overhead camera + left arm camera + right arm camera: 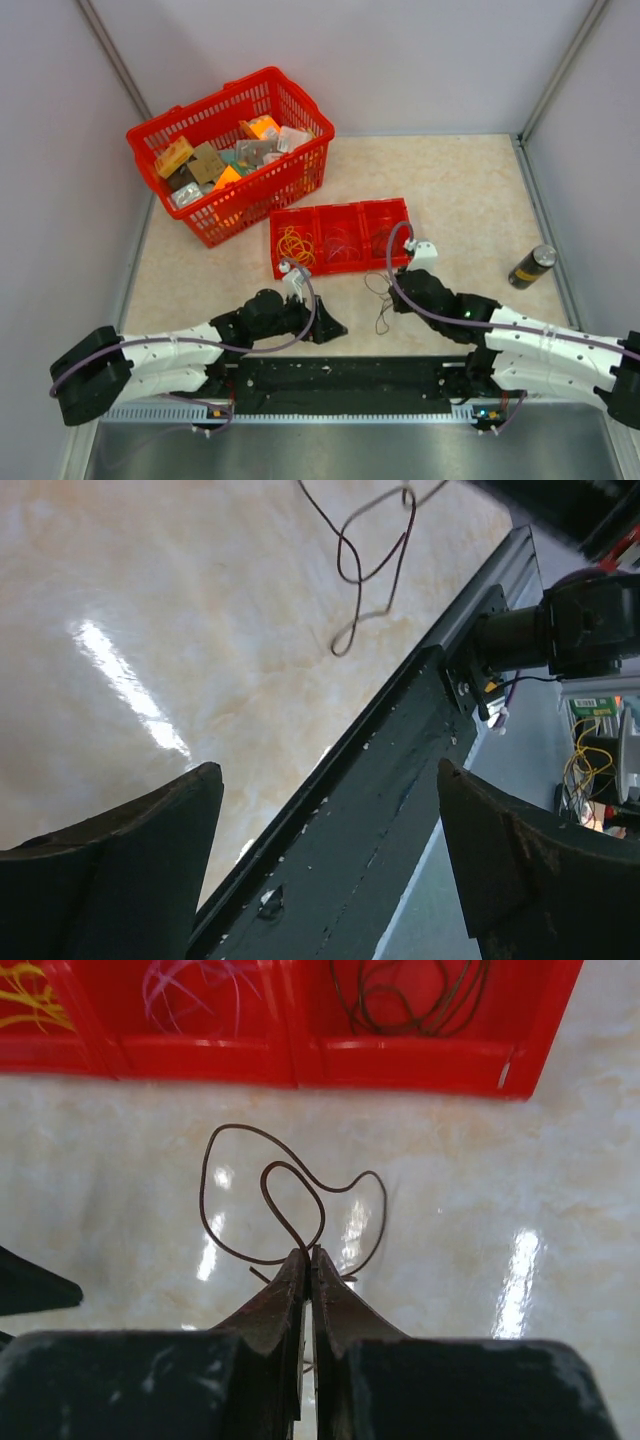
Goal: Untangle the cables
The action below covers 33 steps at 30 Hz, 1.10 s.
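My right gripper point(308, 1252) is shut on a dark brown cable point(290, 1195) that loops out in front of its tips over the table; it also shows in the top view point(381, 300) and the left wrist view point(365, 565). My right gripper point(400, 290) sits just below the red divided tray point(340, 265). The tray holds yellow-orange cables point(296, 243) on the left, pale ones point(340, 240) in the middle and dark brown ones point(382, 238) on the right. My left gripper point(335, 330) is open and empty, its fingers point(130, 870) spread over the table just behind the black base rail point(370, 810).
A red basket point(300, 170) full of small packets stands at the back left. A dark cylindrical can point(531, 267) lies at the right. Grey walls close the table on three sides. The black rail point(340, 380) runs along the near edge.
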{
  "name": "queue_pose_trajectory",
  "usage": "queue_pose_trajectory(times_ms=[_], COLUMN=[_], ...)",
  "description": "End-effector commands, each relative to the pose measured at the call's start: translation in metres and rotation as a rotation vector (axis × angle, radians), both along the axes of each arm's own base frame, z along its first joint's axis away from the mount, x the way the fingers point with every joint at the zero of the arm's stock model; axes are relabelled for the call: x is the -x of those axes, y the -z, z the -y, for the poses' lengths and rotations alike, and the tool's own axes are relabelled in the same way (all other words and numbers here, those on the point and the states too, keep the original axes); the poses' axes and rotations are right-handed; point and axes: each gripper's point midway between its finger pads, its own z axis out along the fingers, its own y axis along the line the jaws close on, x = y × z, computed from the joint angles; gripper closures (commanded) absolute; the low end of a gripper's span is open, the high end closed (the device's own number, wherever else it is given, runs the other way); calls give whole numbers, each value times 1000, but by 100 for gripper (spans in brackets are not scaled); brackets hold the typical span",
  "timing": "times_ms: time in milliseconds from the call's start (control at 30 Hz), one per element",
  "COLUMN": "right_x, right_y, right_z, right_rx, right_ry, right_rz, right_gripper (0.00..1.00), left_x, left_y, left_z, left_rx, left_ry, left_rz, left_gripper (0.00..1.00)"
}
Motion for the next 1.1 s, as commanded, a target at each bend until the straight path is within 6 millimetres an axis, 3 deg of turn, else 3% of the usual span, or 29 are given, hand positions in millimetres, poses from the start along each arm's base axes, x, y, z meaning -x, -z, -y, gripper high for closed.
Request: queue_pose_trajectory(times_ms=[0,167,233,433,600,700,833,933,1067], right_x=[-30,-60,-75,-125,-165,-186,-200,-194,-178], right_y=[-71,-126,-138,-167,-175,-164,-129,-97,-69], right_z=[8,18,25,38,34,29,25,16,1], right_rx=[-3,26,48,44,102,210,315,292,172], right_ry=[55,124,159,228,239,225,204,166,121], right_rz=[175,296,316,373,406,432,373,306,227], right_gripper=[100,100,100,100,100,100,100,100,100], left_x=[-6,-8,-11,-10,-9,-11,-10,-11,-11], left_y=[-19,-14,-11,-9,-8,-9,-7,-8,-7], left_z=[19,23,23,23,22,21,18,17,18], left_rx=[103,71,63,52,42,41,37,37,29], left_ry=[-27,-19,-32,-30,-32,-39,-44,-51,-48], left_rz=[114,136,136,141,144,148,149,151,147], left_gripper=[10,11,12,13,13,13,13,13,13])
